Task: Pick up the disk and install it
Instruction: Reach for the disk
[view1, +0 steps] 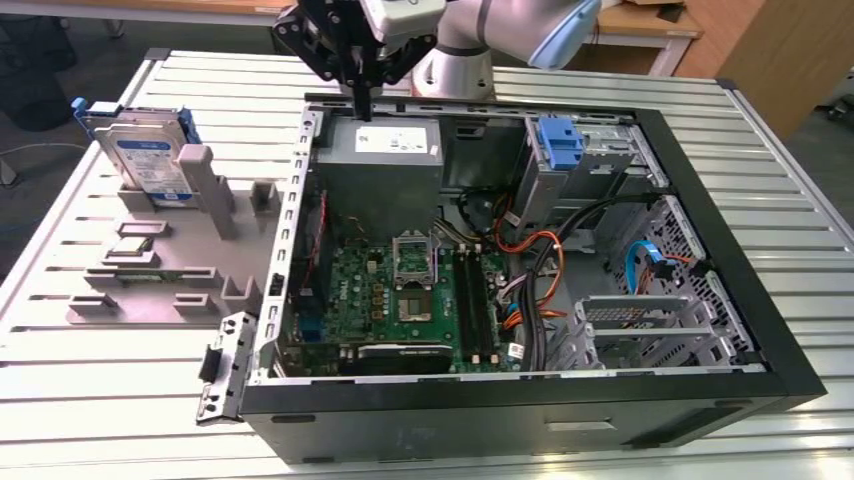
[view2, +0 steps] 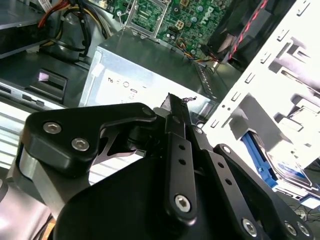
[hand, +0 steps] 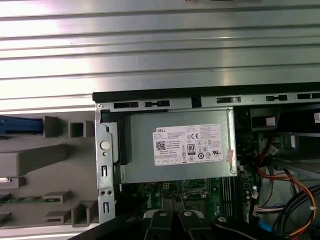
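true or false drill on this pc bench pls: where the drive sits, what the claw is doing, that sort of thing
1. The silver rectangular hard drive with a white-and-blue label stands upright in the grey plastic holder, outside the case. True.
2. The claw grips that drive. False: it is shut on nothing, over the grey metal box with a white sticker, well apart from the drive.
3. The black computer case lies open, showing its green motherboard. True.
4. The holder sits to the exterior view's right of the case. False: it sits to the left.
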